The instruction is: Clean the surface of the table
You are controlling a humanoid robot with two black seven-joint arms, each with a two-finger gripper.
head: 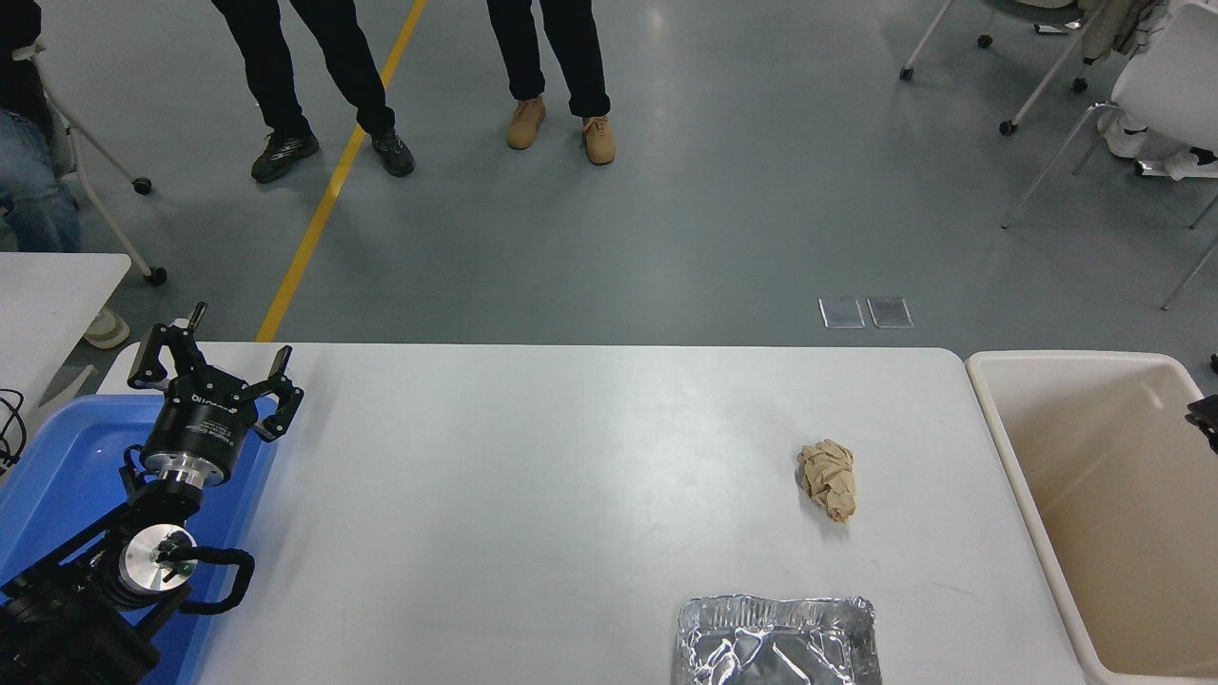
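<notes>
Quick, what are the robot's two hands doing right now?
Left hand: open, holding nothing, parked over the blue tray.
Right hand: only a sliver shows at the right edge above the beige bin; cannot tell.

You have a crumpled brown paper wad (828, 479) right of centre, a foil tray (775, 641) at the near edge below it, a blue bin (57, 476) far left, a beige bin (1109, 504) far right, and two standing people (428, 76) beyond.
</notes>
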